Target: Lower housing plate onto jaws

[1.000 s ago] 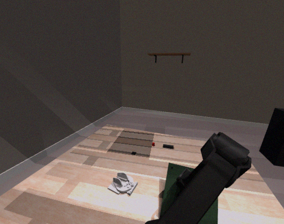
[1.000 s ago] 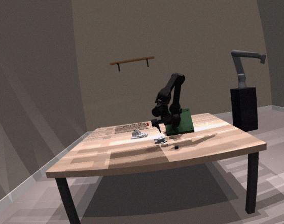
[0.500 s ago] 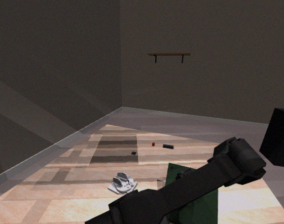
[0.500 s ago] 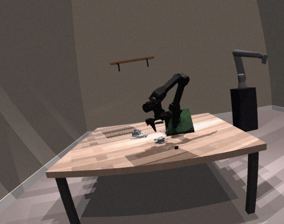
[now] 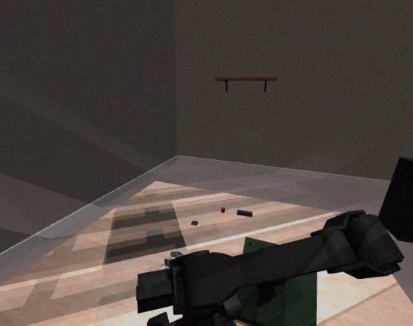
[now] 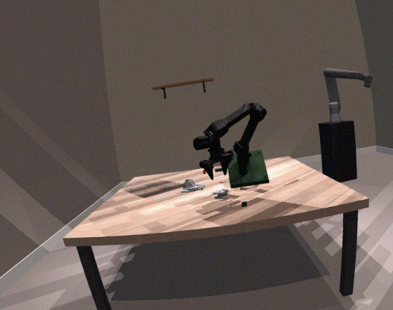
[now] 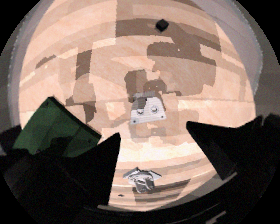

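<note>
The housing plate (image 6: 221,193) (image 7: 149,116) is a pale grey plate with two round features on its face and lies on the table. The jaw assembly (image 6: 190,185) (image 7: 142,180) stands apart from it on the table, its pale base carrying grey jaws; the arm partly hides the assembly (image 5: 176,254) in the top view. My gripper (image 6: 218,177) (image 7: 153,131) is wide open and empty, its fingers pointing down above the table close to the housing plate. The fingertips are out of sight in the top view. The stubs and pins are too small to make out.
The green board (image 6: 258,170) (image 7: 51,125) stands under the arm's base. A black cube (image 6: 244,203) (image 7: 162,25) lies near the table's front edge (image 6: 218,229). A red piece (image 5: 223,209) (image 6: 204,172), a dark bar (image 5: 244,213) (image 6: 219,170) and a small dark piece (image 5: 194,223) lie farther back.
</note>
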You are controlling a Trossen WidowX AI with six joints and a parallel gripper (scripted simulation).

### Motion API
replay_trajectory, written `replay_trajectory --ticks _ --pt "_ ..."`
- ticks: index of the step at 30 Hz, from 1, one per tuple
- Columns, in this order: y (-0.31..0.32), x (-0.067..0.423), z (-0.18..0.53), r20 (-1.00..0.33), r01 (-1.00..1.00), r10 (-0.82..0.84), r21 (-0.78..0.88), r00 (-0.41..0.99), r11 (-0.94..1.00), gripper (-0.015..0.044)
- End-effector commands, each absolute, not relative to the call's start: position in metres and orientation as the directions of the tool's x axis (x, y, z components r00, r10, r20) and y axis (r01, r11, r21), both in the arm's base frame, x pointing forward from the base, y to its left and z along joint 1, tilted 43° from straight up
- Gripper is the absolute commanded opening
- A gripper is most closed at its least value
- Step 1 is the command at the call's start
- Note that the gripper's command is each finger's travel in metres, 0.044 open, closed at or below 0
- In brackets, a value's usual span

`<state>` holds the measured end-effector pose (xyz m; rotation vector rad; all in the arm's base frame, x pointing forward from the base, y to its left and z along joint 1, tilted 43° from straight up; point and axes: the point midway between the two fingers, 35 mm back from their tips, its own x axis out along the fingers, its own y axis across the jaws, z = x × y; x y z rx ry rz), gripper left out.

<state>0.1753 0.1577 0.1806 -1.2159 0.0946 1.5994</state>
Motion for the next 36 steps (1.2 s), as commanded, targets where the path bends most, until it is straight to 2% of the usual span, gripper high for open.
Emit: replay_trajectory --ticks 1,5,36 --pt "0.163 0.176 0.174 -0.723 -0.749 0.684 -0.504 0.094 -0.43 0.044" --pt "0.185 0.179 0.153 -0.721 -0.751 0.686 -0.505 0.097 -0.425 0.044" --pt "0.209 0.183 0.128 -0.72 -0.751 0.687 -0.505 0.096 -0.425 0.044"
